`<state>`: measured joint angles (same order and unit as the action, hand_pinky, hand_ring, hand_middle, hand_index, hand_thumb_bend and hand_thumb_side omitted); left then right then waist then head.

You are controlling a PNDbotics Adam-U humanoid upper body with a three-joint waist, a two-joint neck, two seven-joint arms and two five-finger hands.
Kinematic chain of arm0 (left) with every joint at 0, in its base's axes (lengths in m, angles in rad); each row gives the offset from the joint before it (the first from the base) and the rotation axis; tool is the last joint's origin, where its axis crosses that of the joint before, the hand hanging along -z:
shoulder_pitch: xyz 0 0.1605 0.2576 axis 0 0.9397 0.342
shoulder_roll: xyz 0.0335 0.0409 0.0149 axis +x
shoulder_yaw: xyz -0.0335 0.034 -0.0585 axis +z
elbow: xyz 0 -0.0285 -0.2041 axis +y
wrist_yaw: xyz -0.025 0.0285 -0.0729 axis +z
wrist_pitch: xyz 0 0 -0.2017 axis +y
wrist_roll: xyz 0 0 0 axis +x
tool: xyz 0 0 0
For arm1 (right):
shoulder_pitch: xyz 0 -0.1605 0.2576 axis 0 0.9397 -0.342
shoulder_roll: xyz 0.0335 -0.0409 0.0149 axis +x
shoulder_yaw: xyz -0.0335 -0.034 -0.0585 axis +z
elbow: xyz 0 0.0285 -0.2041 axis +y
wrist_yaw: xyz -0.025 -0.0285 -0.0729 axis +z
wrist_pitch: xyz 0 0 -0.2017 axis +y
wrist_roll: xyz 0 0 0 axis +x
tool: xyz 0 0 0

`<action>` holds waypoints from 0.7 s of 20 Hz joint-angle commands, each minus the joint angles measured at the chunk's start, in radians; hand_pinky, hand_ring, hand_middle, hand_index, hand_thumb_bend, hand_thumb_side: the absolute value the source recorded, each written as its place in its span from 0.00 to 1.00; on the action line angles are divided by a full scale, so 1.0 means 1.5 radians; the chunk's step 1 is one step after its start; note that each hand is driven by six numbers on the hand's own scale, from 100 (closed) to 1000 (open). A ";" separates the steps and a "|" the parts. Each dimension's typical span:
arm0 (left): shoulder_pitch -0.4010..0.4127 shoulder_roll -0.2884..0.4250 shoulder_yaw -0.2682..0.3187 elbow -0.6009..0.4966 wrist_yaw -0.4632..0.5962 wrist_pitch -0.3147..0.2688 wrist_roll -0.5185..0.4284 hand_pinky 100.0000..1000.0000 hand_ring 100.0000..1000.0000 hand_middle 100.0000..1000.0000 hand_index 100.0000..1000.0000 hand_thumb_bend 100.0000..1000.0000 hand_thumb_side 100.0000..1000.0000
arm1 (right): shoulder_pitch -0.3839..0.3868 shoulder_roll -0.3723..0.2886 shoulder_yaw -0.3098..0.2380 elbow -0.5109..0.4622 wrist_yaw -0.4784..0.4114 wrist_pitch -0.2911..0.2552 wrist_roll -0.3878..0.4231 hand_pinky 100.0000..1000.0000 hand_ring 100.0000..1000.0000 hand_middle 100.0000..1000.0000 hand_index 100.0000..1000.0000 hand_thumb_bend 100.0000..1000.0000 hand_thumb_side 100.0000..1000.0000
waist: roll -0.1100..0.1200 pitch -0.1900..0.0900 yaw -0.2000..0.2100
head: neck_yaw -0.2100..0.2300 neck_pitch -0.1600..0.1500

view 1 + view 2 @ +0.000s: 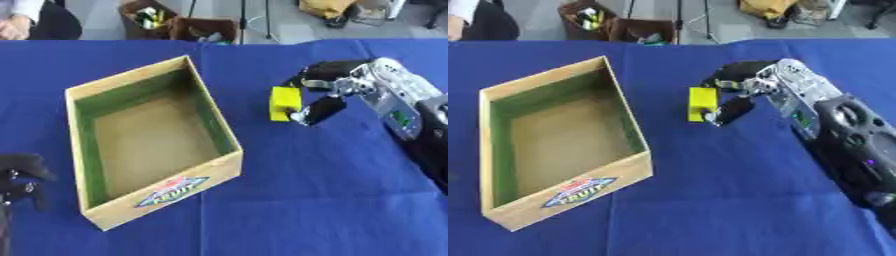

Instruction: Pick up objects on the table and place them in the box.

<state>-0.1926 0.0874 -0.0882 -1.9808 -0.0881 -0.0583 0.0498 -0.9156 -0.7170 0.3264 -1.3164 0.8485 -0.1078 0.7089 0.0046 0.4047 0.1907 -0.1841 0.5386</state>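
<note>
Yellow block (283, 103): one item, small and box-shaped, its long axis standing roughly upright as seen from the head camera, located to the right of the box and apart from it, over the blue tablecloth (306, 200). Whether it rests on the cloth or is lifted just clear cannot be told. Right hand (325, 95): black fingers above and the thumb below curled onto the block's right side, pinching it; the block sits at the hand's left, that is, on the side facing the box. Box (149, 200): wooden, open-topped, green-lined inner walls, a printed label on the near wall, set askew on the cloth at left of centre; interior shows nothing but its brown floor. Left hand (22, 177): dark, at the lower left edge of the left eye view, near the box's near-left corner and idle; whether its fingers are straight or curled cannot be told. Governing relation: the box's right wall lies between the block and the box floor, so the carry runs leftward and would need to clear that rim. The right hand is plainly the nearer and already has the block.
</note>
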 commanded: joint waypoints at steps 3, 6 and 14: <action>-0.003 0.004 -0.001 -0.011 -0.003 -0.001 -0.002 0.15 0.45 0.40 0.57 0.00 1.00 | -0.012 -0.009 -0.007 -0.002 -0.018 0.012 -0.022 0.79 0.79 0.48 0.57 0.00 0.52 | 0.000 -0.012 -0.002 | -0.001 -0.005; -0.003 0.004 0.000 -0.011 -0.003 0.000 -0.002 0.15 0.45 0.40 0.57 0.00 1.00 | -0.013 -0.009 -0.010 -0.004 -0.026 0.023 -0.032 0.78 0.77 0.45 0.53 0.00 0.44 | -0.001 -0.013 -0.003 | -0.001 -0.005; -0.003 0.005 0.000 -0.009 -0.002 0.001 -0.002 0.15 0.45 0.40 0.57 0.00 1.00 | -0.015 -0.010 -0.016 -0.017 -0.042 0.054 -0.049 0.77 0.73 0.41 0.48 0.00 0.35 | -0.002 -0.019 -0.006 | -0.001 -0.004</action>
<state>-0.1927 0.0873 -0.0883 -1.9807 -0.0888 -0.0569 0.0486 -0.9156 -0.7161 0.3196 -1.3201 0.7987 -0.0347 0.6400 0.0032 0.4042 0.1837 -0.1841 0.5386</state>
